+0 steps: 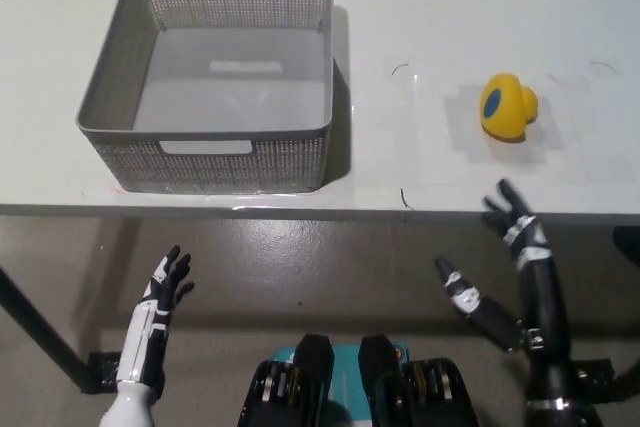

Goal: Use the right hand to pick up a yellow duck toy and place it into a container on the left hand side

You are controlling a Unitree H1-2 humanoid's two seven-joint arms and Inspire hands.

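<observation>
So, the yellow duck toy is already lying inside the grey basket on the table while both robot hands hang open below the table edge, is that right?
Not quite: the yellow duck toy is not in the grey basket; it lies on the table, to the basket's right and apart from it, as the head view shows. The rest holds only in part: the left robot hand and right robot hand are both open, but only the left is wholly below the table edge; the right hand's fingertips reach past it.

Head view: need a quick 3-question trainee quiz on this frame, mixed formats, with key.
1. True or false: the yellow duck toy already lies inside the grey basket.
2. Multiple choice: where is the black right hand? A) clamped on the duck, B) open, at the near table edge, under the duck, C) inside the basket.
3. Fill in: the white left hand rests open at the picture's lower ____, holding nothing.

Key: 1 false, the duck lies on its side on the white table, right of the basket, which looks empty; 2 B; 3 left.
</observation>
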